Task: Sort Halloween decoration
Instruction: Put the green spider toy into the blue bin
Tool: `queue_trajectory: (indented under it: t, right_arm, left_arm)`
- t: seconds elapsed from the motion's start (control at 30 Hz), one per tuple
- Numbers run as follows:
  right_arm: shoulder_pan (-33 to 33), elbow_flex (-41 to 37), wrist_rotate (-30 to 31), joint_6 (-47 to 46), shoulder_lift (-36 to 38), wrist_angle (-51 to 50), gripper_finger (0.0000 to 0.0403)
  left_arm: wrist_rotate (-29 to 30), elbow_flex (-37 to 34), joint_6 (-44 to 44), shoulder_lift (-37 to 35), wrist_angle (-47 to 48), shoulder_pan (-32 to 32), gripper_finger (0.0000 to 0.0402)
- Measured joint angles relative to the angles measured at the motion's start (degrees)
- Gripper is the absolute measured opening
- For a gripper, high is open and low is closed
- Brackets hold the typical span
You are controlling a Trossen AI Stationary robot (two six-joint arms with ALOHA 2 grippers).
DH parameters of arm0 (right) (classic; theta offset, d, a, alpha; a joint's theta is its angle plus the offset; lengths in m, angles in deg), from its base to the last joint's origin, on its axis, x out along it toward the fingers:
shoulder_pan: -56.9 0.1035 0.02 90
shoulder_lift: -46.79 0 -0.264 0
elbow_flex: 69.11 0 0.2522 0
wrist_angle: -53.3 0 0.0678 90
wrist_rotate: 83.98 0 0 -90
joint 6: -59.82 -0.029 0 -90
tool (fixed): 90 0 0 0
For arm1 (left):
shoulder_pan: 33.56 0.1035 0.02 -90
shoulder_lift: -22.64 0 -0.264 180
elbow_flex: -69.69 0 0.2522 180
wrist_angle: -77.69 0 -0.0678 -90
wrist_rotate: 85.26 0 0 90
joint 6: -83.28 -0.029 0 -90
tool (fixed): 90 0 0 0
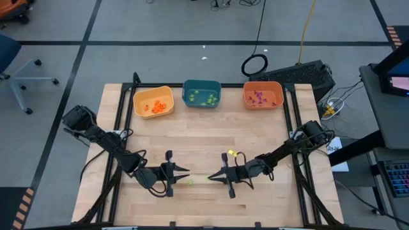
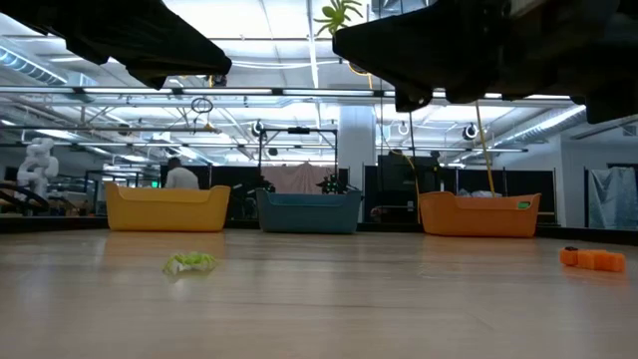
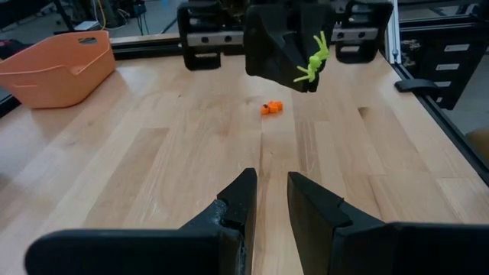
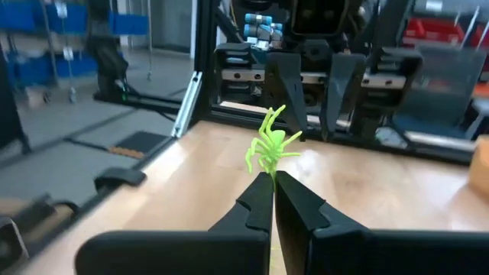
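My right gripper (image 4: 273, 177) hovers over the table's near middle, shut on a light-green spider trinket (image 4: 269, 149). In the left wrist view the spider (image 3: 313, 55) shows at the right gripper's tips. My left gripper (image 3: 271, 202) faces it from the left, slightly open, with nothing between its fingers. Another light-green trinket (image 1: 190, 181) lies on the table between the two grippers. A small orange trinket (image 3: 270, 108) lies on the wood under the right arm. My right gripper pinches the spider's lower end (image 4: 270, 169) between its two fingertips. The fingers lie level and point toward the table's left. The spider sticks out past the tips with its legs spread, lifted clear of the table.
Three bins stand along the far edge: a yellow one (image 1: 153, 101) with orange trinkets, a teal one (image 1: 202, 94) with green ones, an orange one (image 1: 262, 95) with purple ones. Bare wood lies between the bins and the grippers.
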Motion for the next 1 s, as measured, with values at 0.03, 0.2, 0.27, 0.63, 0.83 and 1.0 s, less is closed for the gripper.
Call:
queue_trajectory:
  t: [0.03,0.2,0.27,0.63,0.83,1.0]
  right_arm:
    - [0.0,0.0,0.0,1.8,0.0,0.0,0.0]
    - [-0.3,0.0,0.0,13.0,0.0,0.0,0.0]
    - [-0.4,0.0,0.0,18.3,0.0,0.0,0.0]
    - [-0.3,0.0,4.7,25.7,0.1,-2.1,0.0]
    - [-0.3,0.0,4.8,23.4,0.1,-2.7,0.0]
    - [-0.3,0.0,4.8,22.8,0.1,-2.7,0.0]
  left_arm:
    - [0.0,0.0,0.0,0.0,0.0,0.0,0.0075]
    - [0.0,0.0,0.0,0.0,0.0,0.0,0.0075]
    - [0.0,0.0,0.0,0.0,0.0,0.0,0.0075]
    - [0.0,0.0,0.0,0.0,0.0,0.0,0.0075]
    - [0.0,0.0,0.0,0.0,0.0,0.0,0.0075]
    - [0.0,0.0,0.0,0.0,-0.1,0.0,0.0075]
